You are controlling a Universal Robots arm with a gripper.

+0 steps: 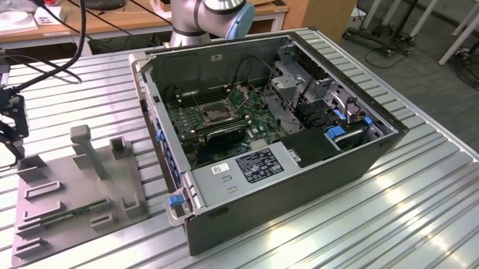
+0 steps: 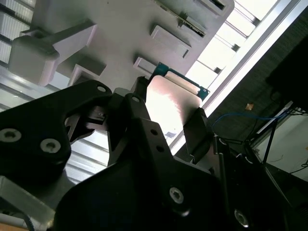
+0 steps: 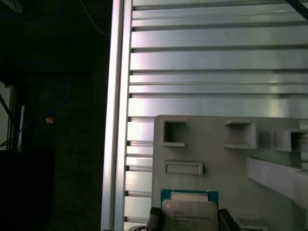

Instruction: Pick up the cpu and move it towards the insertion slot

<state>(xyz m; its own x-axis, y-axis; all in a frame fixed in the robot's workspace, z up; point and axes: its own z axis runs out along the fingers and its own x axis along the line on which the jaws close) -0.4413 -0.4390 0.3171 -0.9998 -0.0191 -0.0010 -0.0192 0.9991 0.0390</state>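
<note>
Arm (image 1: 203,15) is reaching from its base behind the computer case (image 1: 299,179) out to the exterior view's left, with the gripper (image 1: 13,134) hanging fingers-down over the far corner of the grey fixture plate (image 1: 71,188). In the second wrist view the fingers (image 2: 144,126) are sitting about half open, pressing on two opposite edges of the cpu (image 2: 171,103), which is clamped between them with nothing else in the grasp. The cpu's silvery top is facing the camera, with a green board edge showing along the side away from the wrist. In the first wrist view the cpu (image 3: 188,214) is lying flat between the finger tips (image 3: 154,217), over the plate edge nearest the table (image 3: 216,62) rim (cannot tell whether it is lifted clear of the plate or resting on it). The plate is carrying raised blocks and open rectangular pockets, and a narrow green circuit strip (image 1: 71,215) is lying in one of its holders near the front. The insertion slot (image 1: 212,114) is sitting inside the open case on the green motherboard, a dark square with a shiny frame, well apart from the gripper and cpu, with the case wall and most of the plate between them. The case is standing on the slatted metal table just beside the plate.
</note>
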